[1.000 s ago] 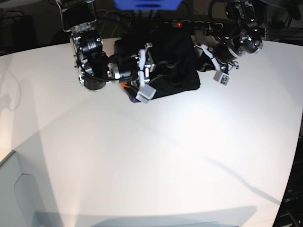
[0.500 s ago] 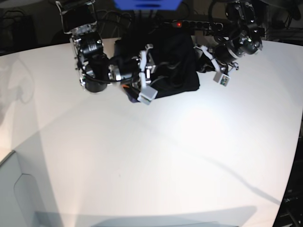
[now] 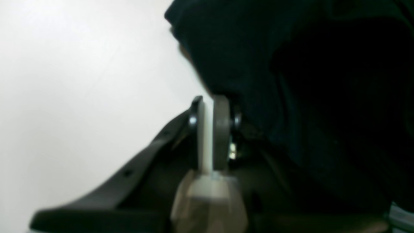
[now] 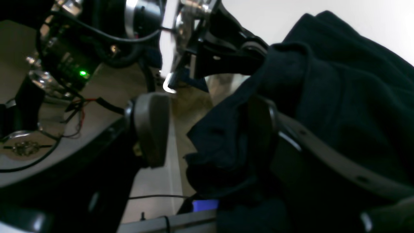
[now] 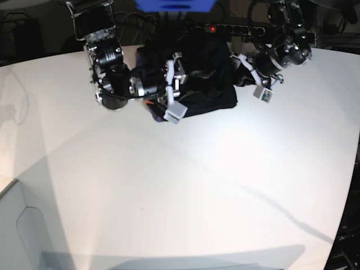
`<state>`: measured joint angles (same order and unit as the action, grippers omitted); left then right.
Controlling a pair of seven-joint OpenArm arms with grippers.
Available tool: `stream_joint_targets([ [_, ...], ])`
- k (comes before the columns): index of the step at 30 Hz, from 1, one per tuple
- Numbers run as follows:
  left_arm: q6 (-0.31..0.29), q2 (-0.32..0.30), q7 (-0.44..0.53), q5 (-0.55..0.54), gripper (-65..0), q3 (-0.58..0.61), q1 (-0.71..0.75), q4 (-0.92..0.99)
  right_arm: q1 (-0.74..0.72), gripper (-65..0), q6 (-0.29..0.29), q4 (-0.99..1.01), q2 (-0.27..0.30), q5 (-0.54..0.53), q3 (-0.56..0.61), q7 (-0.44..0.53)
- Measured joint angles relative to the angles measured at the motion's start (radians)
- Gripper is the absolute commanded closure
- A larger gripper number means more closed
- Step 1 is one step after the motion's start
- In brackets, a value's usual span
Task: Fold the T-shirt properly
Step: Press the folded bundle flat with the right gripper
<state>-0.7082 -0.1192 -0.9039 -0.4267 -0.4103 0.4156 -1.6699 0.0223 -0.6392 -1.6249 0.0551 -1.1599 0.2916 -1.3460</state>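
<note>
At twelve o'clock on your white table [image 5: 180, 185], the bunched T-shirt [image 5: 211, 79] lies in front of a power strip [image 5: 228, 28]; right gripper [image 4: 207, 129] jaws spread around cloth, left gripper [image 3: 212, 129] jaws pressed together beside it.

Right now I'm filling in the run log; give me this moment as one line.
T-shirt: bunched at table far edge, unfolded | left gripper: shut beside cloth | right gripper: open, cloth between jaws
</note>
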Motion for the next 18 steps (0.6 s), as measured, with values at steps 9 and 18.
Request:
stream_joint_targets([
  [9,0.0,0.0,0.0,0.0,-6.3,0.0,0.0,0.0,-0.022,-20.2,0.0,-0.006,0.0,-0.016,-0.039,0.012],
  [18,0.0,0.0,0.0,0.0,-6.3,0.001,0.0,0.0,-0.019,0.0,0.001,-0.006,0.033,-0.016,-0.027,0.013],
])
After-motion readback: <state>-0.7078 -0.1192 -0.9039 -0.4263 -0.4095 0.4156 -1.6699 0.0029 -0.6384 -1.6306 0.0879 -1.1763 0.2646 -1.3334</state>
